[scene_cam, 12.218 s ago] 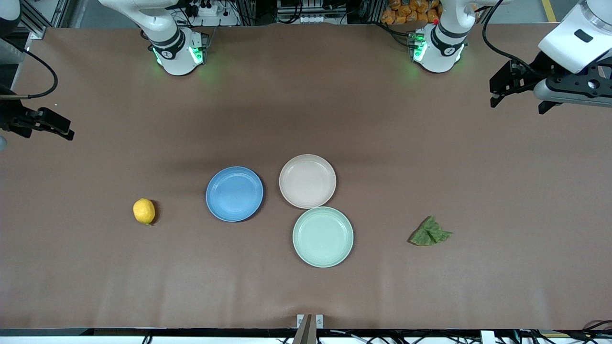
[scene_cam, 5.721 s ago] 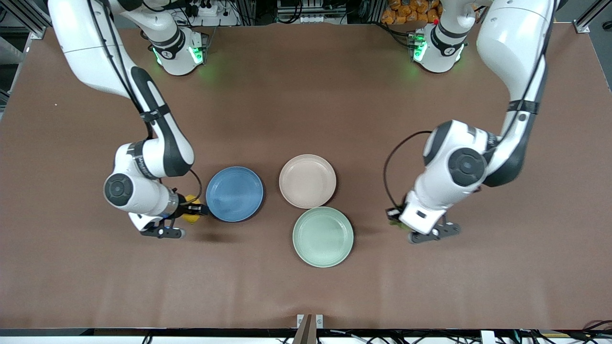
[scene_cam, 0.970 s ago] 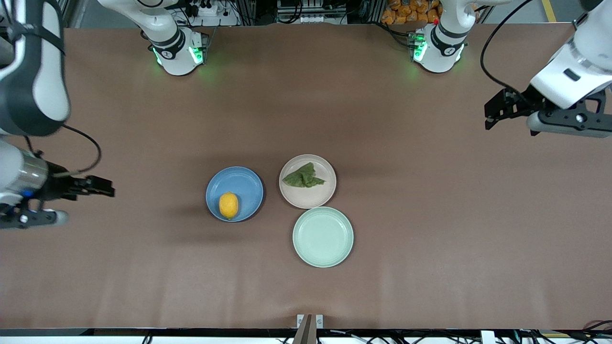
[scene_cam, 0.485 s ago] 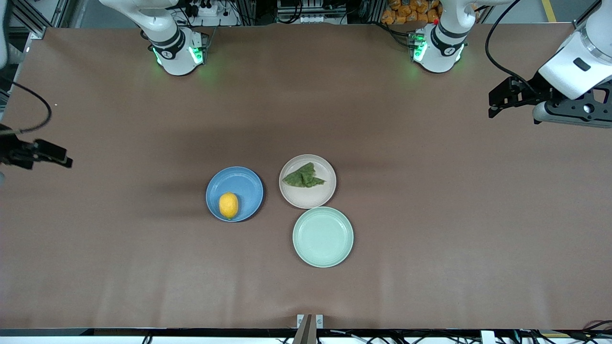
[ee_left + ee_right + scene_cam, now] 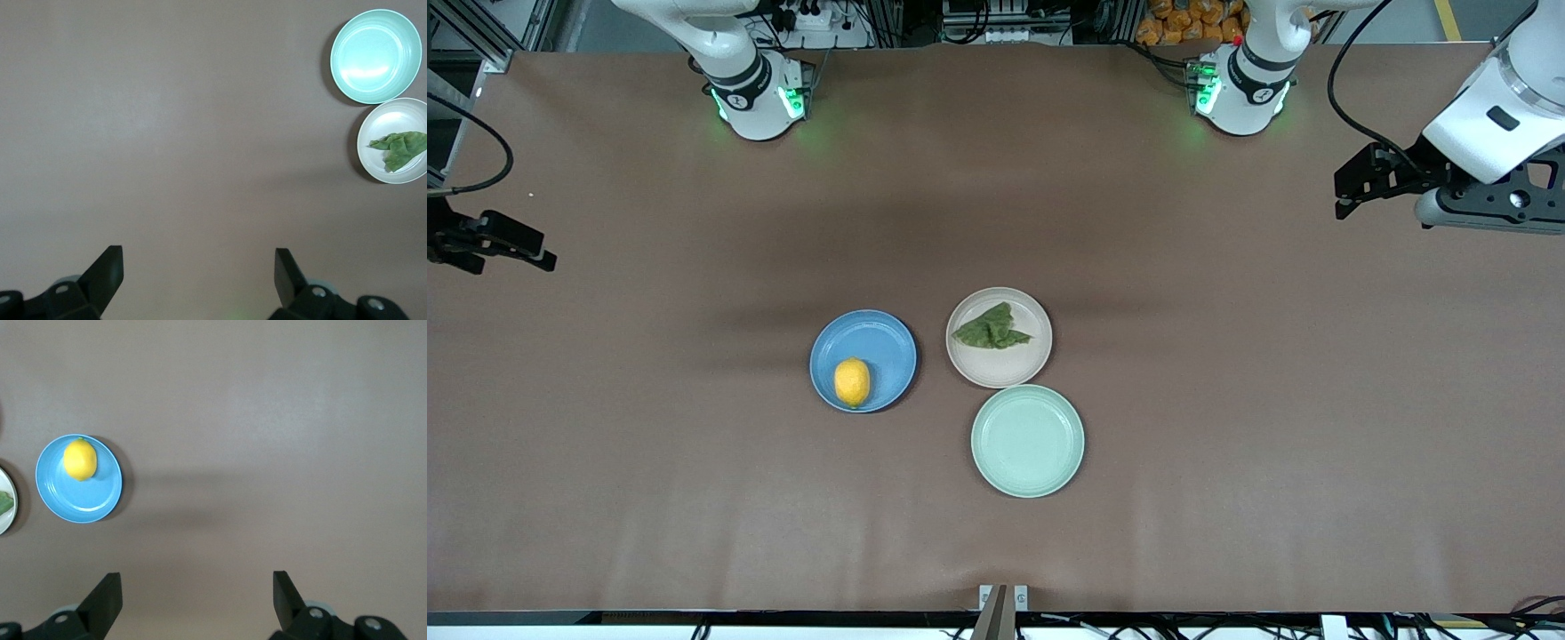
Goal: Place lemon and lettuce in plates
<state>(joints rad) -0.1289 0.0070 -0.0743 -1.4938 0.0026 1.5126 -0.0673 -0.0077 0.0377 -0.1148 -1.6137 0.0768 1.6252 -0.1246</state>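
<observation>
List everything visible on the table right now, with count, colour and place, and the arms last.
lemon: 1, yellow, in the blue plate, on the part nearest the front camera.
lettuce: 1, dark green, in the beige plate.
blue plate: 1, mid-table, toward the right arm's end.
beige plate: 1, beside the blue plate.
mint plate: 1, pale green, empty, nearer the camera than the beige plate and touching it.
table: 1, brown.
right gripper: 1, black, open, over the right arm's end of the table, still moving.
left gripper: 1, black, open, over the left arm's end, waiting.

lemon [image 5: 852,382]: in blue plate [image 5: 885,342] | lettuce [image 5: 991,328]: flat in beige-pink plate [image 5: 1000,369]
</observation>
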